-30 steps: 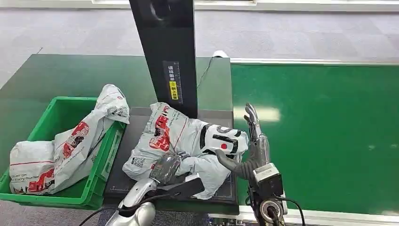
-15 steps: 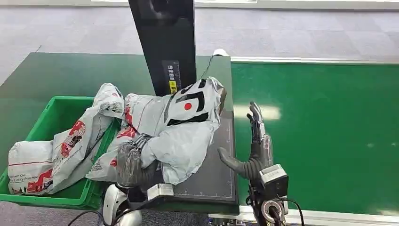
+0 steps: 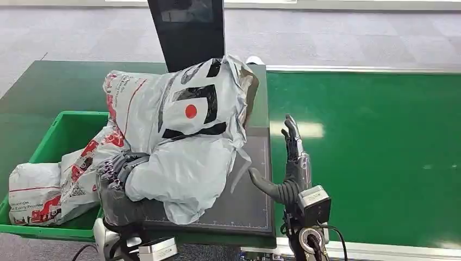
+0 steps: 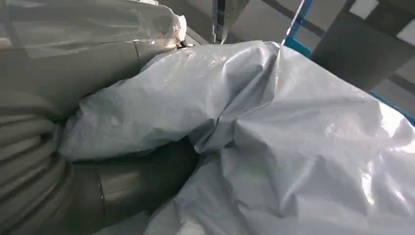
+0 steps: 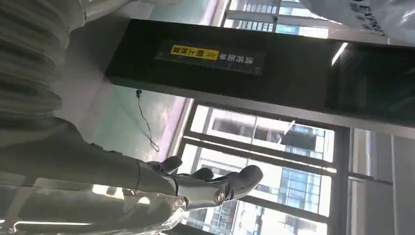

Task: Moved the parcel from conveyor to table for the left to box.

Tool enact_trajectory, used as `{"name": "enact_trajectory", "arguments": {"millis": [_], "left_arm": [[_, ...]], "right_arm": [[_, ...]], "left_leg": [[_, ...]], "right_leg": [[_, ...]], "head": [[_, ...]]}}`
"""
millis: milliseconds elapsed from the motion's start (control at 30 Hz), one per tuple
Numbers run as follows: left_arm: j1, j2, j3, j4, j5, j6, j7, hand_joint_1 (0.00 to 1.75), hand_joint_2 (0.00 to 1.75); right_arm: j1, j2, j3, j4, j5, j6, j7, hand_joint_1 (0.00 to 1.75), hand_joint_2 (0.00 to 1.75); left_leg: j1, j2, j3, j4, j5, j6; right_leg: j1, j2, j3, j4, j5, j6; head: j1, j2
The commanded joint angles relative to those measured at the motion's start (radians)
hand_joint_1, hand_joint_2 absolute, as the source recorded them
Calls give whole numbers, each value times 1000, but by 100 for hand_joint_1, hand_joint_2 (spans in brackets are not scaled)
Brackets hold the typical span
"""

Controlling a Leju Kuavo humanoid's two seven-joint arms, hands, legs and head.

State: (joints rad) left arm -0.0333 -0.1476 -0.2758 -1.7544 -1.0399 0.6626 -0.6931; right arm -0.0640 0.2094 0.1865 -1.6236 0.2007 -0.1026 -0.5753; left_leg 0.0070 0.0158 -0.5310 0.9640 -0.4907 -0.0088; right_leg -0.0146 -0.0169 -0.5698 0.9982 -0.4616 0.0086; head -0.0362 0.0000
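Closest to the camera, the left hand grips the grey parcel from below, its dark fingers wrapped into the plastic, and holds it lifted above the black mat of the table, between the mat and the green bin. The right hand stands upright just beside the mat edge, fingers spread wide and holding nothing. In the bin, other parcels already lie, one hanging over the rim. Behind the lifted parcel stands the black scanner post, and to the right runs the green conveyor.

For the step in hand, I judge the parcel must travel further to the left and clear the near wall of the bin before the fingers let go; the bag is soft and sags, so the hand should carry it well over the rim and lower it, not drop it on the edge.

Compared with half a second ago, the parcel is higher and now hides the yellow label on the post. The right hand is almost where it was.
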Motion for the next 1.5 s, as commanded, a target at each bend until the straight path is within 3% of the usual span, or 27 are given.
{"name": "enact_trajectory", "arguments": {"millis": [33,200,333,367,467,900,933,1033,1167,1367,1433,1500], "left_arm": [[5,-30,70,-233,-58,36,-5,175,175],[-6,-74,262,-173,-72,36,-5,175,175],[-36,-109,461,-1,-129,36,-5,175,175],[-46,-98,484,69,-155,36,69,175,175],[-74,24,457,214,-223,36,470,175,175],[-69,37,454,211,-211,36,474,175,175],[-65,34,451,221,-227,25,514,175,175],[-63,68,450,261,-263,-79,651,175,175],[-83,83,453,365,-327,-332,771,175,175],[-73,104,452,481,-413,-535,864,175,175],[-65,108,449,507,-390,-635,827,175,175],[-55,100,448,510,-388,-630,828,175,175]], "right_arm": [[-36,-22,20,71,-13,-10,-4,0,175],[-19,-26,23,56,-24,-22,-18,0,175],[0,-27,18,33,-18,-31,-11,0,175],[11,-29,15,22,-13,-36,-13,0,175],[37,-30,4,-11,2,-35,-6,0,175],[36,-27,5,-12,4,-33,-5,0,175],[34,-26,4,-9,5,-32,-4,0,175],[27,-26,0,-4,11,-17,1,0,175],[11,-27,-15,12,18,4,4,0,175],[-3,-23,-27,31,29,31,5,0,175],[7,-25,-29,30,32,35,8,0,175],[13,-23,-28,35,33,35,7,0,175]], "left_leg": [[1,1,-2,2,-1,0],[0,1,1,-1,0,0],[1,0,1,-2,1,0],[0,0,1,-2,1,0],[0,-2,3,-4,2,0],[0,0,-1,-1,1,0],[1,0,-1,-1,1,0],[1,0,-1,-1,1,0],[0,0,0,-2,1,0],[0,2,1,-2,1,0],[0,1,2,-3,2,0],[-1,1,5,-3,1,0]], "right_leg": [[1,3,-2,0,1,-1],[0,3,0,-1,1,-1],[1,2,0,-2,2,-1],[0,2,0,-2,1,-1],[0,-1,2,-3,1,-1],[0,1,-2,-1,0,-1],[1,1,-1,-2,1,-1],[1,1,-1,-1,1,-1],[1,2,-1,-1,1,-1],[1,3,0,-2,1,-1],[0,3,1,-2,1,-1],[-1,2,4,-1,0,0]], "head": [[0,0],[0,0],[0,0],[-1,0],[0,0],[0,0],[0,0],[0,0],[0,0],[0,0],[0,0],[0,0]]}}
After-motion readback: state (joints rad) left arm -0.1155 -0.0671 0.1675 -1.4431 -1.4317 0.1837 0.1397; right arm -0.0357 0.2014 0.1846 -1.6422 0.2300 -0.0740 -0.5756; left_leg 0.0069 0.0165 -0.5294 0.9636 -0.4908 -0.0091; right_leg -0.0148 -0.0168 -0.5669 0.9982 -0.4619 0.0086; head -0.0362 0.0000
